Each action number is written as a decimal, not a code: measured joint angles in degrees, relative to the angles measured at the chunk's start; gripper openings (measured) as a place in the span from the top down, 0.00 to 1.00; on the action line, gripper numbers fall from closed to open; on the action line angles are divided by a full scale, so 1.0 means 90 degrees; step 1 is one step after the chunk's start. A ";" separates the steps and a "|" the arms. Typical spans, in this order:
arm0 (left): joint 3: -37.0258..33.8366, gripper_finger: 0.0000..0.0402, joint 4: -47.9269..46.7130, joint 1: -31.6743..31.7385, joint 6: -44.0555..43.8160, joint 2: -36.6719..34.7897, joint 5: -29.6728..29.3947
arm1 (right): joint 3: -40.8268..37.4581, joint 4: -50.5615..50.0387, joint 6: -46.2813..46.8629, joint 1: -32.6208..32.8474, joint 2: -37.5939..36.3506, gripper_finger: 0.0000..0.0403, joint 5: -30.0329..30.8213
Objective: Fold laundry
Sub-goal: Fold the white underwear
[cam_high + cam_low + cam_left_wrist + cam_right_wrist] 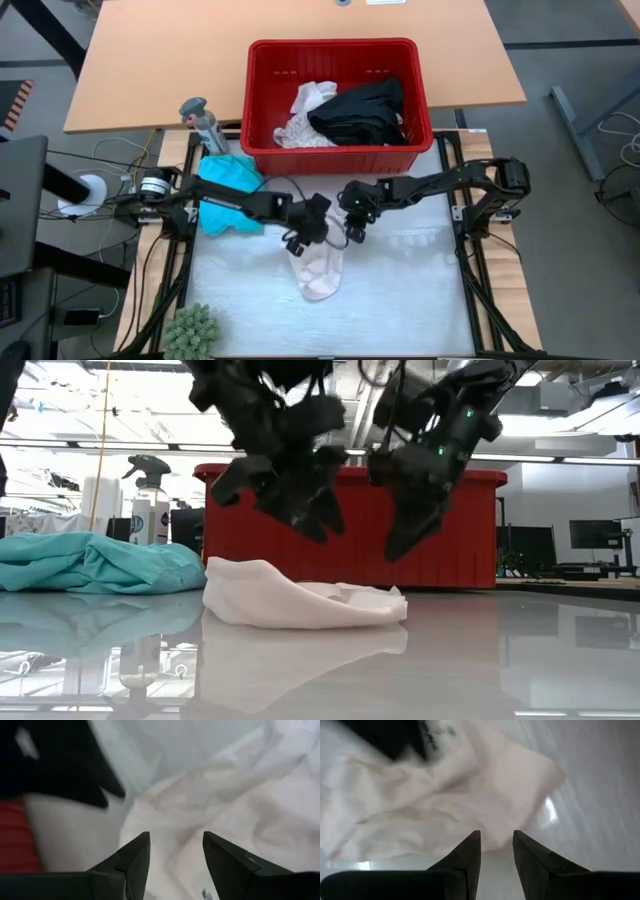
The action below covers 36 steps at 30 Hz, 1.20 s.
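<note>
Above the crumpled cream cloth garment [322, 272], left gripper [305, 238] and right gripper [355, 228] hover, jaws parted, empty; no writing legible

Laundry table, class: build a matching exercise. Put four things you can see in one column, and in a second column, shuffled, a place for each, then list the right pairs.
Things:
1. white garment
2. teal garment
3. black garment
4. green fuzzy plant

Places:
A. inside the red basket
B. at the table's near left corner
C. on the table under both grippers
D. on the table, left of the basket's front

Pairs: 1-C, 2-D, 3-A, 4-B
</note>
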 joint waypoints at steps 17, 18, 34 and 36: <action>-0.0116 0.57 0.0367 0.0863 0.0172 0.0596 0.2109 | 0.0000 -0.0095 0.0059 0.0308 -0.0532 0.66 0.0299; -0.0122 0.58 0.0283 0.0845 0.0212 0.0664 0.1989 | 0.0000 -0.0099 0.0069 0.0310 -0.0526 0.66 0.0299; 0.0196 0.82 0.0112 0.0736 0.0226 0.1081 0.1598 | 0.0002 0.0031 0.0067 0.0429 -0.0429 0.66 0.0307; 0.0296 0.88 0.0002 0.0696 0.0227 0.1082 0.1575 | -0.0051 0.0157 0.0063 0.0429 -0.0429 0.67 0.0453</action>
